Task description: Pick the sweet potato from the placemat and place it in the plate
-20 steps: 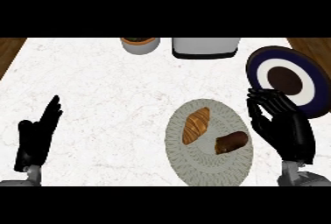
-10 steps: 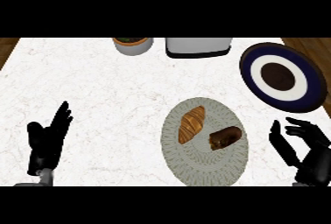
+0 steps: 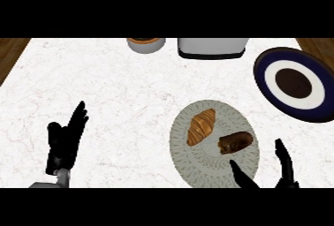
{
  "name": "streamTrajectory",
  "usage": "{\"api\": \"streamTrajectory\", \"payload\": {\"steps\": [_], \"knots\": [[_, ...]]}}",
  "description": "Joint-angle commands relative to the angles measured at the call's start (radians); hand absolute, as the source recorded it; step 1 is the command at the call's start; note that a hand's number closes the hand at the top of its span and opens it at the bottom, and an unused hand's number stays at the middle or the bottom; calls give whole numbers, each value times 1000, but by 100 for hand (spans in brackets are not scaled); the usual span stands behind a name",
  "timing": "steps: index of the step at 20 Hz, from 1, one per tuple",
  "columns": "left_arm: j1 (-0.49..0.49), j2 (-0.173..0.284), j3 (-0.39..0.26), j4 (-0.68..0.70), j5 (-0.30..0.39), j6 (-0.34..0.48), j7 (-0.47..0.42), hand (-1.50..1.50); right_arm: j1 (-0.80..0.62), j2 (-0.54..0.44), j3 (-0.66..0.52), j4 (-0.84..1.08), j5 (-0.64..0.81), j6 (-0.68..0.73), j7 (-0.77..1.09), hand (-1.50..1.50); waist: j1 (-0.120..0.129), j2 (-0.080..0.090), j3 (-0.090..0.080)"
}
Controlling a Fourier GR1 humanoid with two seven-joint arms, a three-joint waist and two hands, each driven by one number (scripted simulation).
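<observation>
Nearest, at the lower right edge, the right hand [image 3: 284, 164] shows only a thumb and straight fingers, spread open and holding nothing; the thumb tip lies over the near rim of the placemat [image 3: 189, 165]. At lower left, the left hand [image 3: 64, 141] rests open on its grey forearm, fingers up, well apart from everything else. Just beyond the right hand, the round grey placemat lies on the white marble counter [image 3: 111, 84]. On it sit two items side by side: the sweet potato [image 3: 235, 142], dark brown, on the right half, and a croissant [image 3: 201, 126], golden, on the left half, close together but apart. Farther right, the plate [image 3: 269, 79], dark blue with a white ring and brown centre, stands apart from the placemat. At the far edge are a white box [image 3: 213, 47] and a small cup [image 3: 146, 44], both partly cut off.
</observation>
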Motion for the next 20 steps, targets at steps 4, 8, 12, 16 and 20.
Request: {"api": "streamTrajectory", "payload": {"steps": [4,8,12,16,20], "knots": [[-42,-16,-12,12,-8,-7,19,0,38,-106,-16,-48,337,148,411,-150,18,7,-4],[-90,-5,12,40,-10,-5,36,0,-8,-135,-12,-149,417,391,657,-150,19,8,-3],[-40,15,28,38,12,-43,-9,0,-56,-175,-1,-249,324,642,837,-150,26,3,-1],[-80,-33,18,80,-21,-3,1,0,-146,-147,22,-291,316,786,994,-150,11,1,1],[-83,8,53,27,-7,-53,58,0,-218,-107,-15,-208,288,823,1005,-150,11,0,2]]}}
